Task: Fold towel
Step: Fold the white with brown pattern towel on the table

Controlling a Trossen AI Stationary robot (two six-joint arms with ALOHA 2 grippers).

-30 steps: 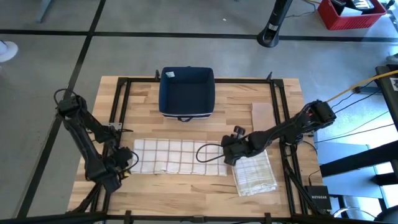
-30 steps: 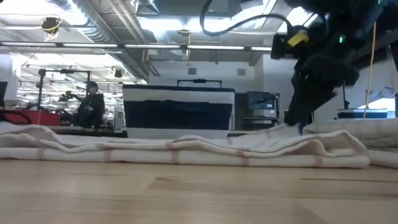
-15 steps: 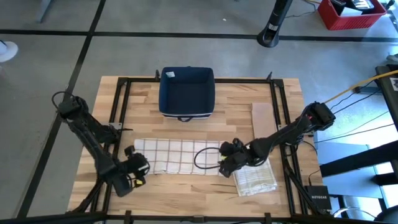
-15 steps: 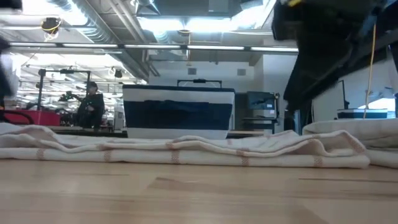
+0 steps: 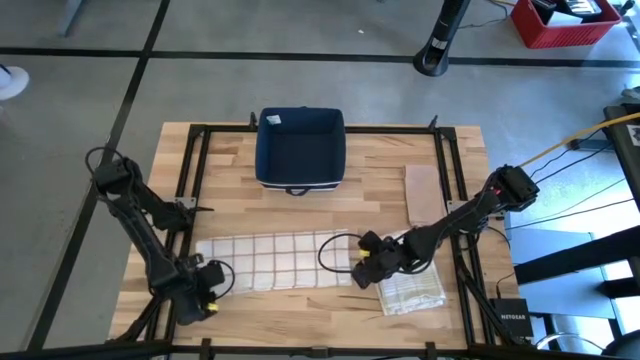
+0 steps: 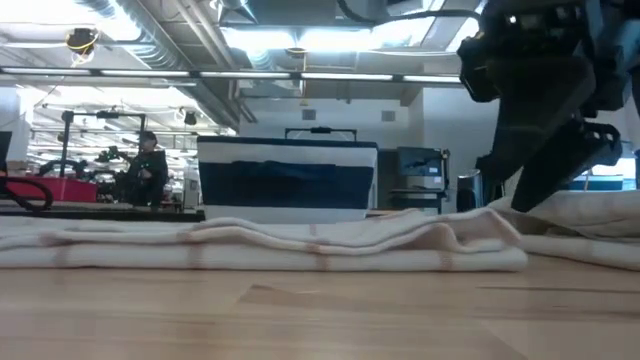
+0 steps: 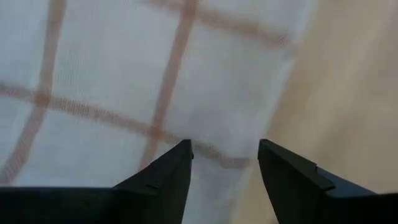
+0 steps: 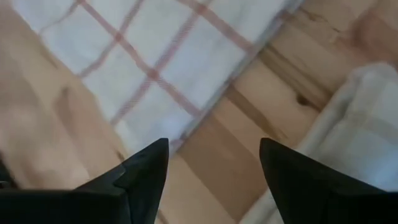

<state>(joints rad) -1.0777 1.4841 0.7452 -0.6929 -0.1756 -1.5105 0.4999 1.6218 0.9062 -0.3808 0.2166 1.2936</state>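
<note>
Both grippers have moved to the checked towel's point(image 5: 272, 262) near corners, left gripper point(image 5: 205, 291) and right gripper point(image 5: 362, 268) with fingers apart (nothing held), 1 fold done in front of the blue bin point(image 5: 300, 148).

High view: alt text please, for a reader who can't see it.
A checked towel lies flat along the table's near edge, with the open left gripper at its left end and the open right gripper at its right. A folded towel and a blue bin sit nearby.
</note>
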